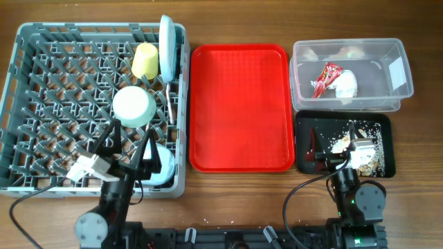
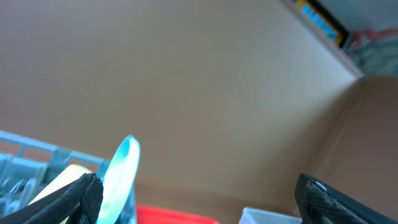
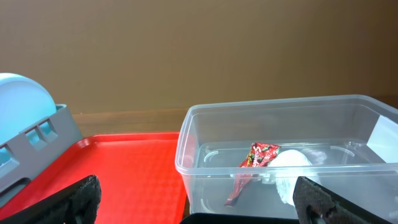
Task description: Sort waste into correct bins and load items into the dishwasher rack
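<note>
The grey dishwasher rack [image 1: 41, 104] holds a yellow cup [image 1: 145, 61], an upright pale blue plate [image 1: 167, 48], an upturned pale bowl [image 1: 133, 106] and white cutlery [image 1: 170, 97]. My left gripper [image 1: 131, 136] is open and empty above the rack's front right part; in the left wrist view [image 2: 202, 208] it points toward the plate [image 2: 121, 171]. The clear tub [image 1: 394, 48] holds the red wrapper [image 1: 325, 78] and the white napkin [image 1: 346, 83]. The black tray [image 1: 311, 162] holds beige crumbs [image 1: 360, 138]. My right gripper [image 3: 199, 208] is open and empty above the black tray, facing the tub [image 3: 205, 130].
The flat red serving tray [image 1: 239, 107] lies between the rack and the bins, with nothing on it. A pale blue round thing [image 1: 165, 166] sits at the rack's front right corner, partly hidden by my left arm. A brown wall stands behind the table.
</note>
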Controlling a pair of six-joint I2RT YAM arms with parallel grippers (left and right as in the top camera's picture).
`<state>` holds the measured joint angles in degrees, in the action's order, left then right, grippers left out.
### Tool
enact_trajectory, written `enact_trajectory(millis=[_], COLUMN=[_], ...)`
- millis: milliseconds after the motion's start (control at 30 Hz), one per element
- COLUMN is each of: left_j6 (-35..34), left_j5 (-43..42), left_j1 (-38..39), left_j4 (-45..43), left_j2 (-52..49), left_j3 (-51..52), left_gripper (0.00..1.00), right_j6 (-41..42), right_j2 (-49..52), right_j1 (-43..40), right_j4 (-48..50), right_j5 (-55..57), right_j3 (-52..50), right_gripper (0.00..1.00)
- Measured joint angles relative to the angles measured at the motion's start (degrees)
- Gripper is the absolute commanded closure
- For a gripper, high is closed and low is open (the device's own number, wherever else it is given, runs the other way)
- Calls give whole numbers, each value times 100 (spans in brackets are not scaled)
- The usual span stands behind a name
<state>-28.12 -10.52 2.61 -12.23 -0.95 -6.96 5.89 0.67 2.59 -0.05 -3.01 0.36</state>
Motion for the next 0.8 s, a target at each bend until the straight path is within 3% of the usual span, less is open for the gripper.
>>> enact_trajectory(millis=[133,400,800], left_j6=[0,2,7], left_j5=[131,199,216], left_j1=[0,0,0], left_j4=[24,1233,1344], left_j2=[7,17,17], left_j3=[227,319,601], left_gripper=[0,0,0], right_j6=[0,0,-2], right_j2=[0,0,0], right_j1=[0,0,0], right_j4=[0,0,0], right_j5=[0,0,0], right_j3=[0,0,0], right_gripper=[0,0,0])
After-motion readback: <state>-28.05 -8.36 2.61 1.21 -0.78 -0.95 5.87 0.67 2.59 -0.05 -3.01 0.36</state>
